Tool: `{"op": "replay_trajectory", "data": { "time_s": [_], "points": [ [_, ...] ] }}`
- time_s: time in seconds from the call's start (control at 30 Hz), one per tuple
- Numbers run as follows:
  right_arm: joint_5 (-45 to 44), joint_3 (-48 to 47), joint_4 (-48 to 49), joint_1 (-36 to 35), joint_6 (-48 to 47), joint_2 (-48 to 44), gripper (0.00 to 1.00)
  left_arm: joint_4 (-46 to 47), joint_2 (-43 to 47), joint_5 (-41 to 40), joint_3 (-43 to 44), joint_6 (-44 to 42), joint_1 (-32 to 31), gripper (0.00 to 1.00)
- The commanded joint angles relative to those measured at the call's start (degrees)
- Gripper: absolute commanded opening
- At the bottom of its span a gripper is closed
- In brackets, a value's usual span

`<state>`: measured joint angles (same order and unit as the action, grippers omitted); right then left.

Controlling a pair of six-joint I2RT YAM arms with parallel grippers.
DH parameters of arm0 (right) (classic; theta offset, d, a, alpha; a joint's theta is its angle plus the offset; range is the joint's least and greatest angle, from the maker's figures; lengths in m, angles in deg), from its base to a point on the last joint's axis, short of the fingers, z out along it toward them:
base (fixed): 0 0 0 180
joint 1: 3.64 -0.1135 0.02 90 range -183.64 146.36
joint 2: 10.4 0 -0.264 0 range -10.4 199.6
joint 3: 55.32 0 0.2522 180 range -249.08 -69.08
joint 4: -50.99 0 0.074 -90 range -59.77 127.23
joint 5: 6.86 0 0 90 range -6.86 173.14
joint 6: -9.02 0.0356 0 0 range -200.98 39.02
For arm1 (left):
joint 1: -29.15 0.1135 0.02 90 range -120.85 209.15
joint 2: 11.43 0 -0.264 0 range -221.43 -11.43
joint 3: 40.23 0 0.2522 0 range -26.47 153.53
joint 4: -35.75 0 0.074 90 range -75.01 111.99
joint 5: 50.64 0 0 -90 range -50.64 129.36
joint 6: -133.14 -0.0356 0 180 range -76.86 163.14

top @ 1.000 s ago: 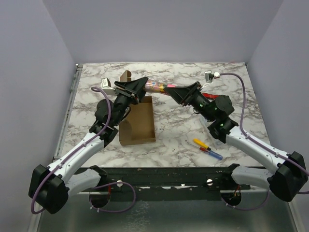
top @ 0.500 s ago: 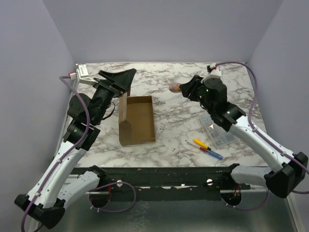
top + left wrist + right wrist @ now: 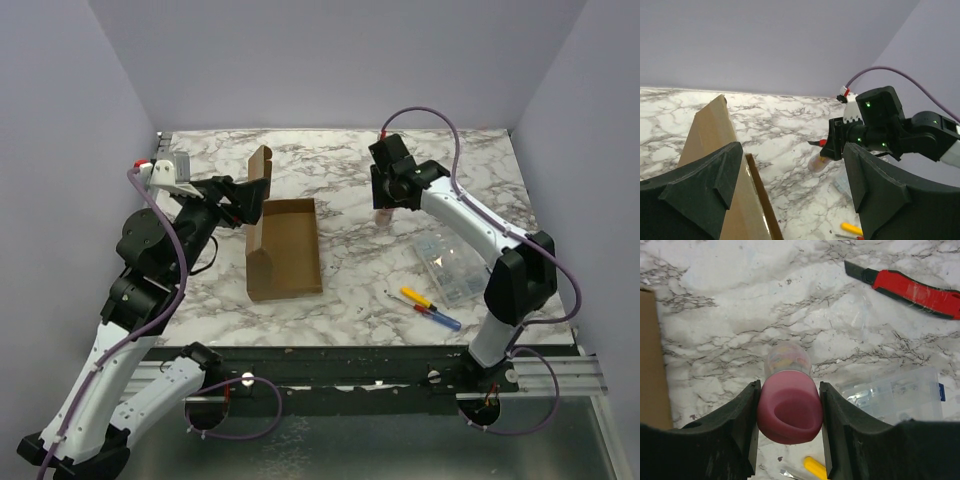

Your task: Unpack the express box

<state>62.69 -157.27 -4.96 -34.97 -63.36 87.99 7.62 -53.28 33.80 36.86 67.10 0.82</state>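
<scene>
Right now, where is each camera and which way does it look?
Top external: above, behind, looking down on the table; both arms show.
Left wrist: looks across over the express box; the open left gripper shows.
Right wrist: looks down at the pink-capped tube in the right gripper.
Both wrist views show that tube.

this looks like a robot test cell in a lab, not a home. plain lilac walls (image 3: 330,60) close the marble-pattern table (image 3: 350,290) on three sides. two white and black arms, the left arm (image 3: 145,290) and the right arm (image 3: 465,212), are bolted to a dark metal rail (image 3: 340,362) at the near edge, with purple cables (image 3: 425,113) running loose along them.
</scene>
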Motion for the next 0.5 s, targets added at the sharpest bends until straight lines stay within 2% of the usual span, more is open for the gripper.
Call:
{"op": "replay_trajectory", "data": {
  "time_s": [0.0,0.23,0.47],
  "points": [
    [0.42,-4.39,-3.74,1.01,-3.23,4.92,0.0,-4.22,2.54,-0.94,2.5,-3.33,0.17,0.89],
    [3.63,-3.11,-1.68,1.01,-3.23,7.99,0.03,-4.7,4.05,-0.88,2.88,-3.56,0.12,0.89],
    [4.21,-0.13,-0.55,1.02,-2.47,9.0,0.14,-4.7,4.07,-0.02,2.72,-3.51,0.11,0.88]
  ]
}}
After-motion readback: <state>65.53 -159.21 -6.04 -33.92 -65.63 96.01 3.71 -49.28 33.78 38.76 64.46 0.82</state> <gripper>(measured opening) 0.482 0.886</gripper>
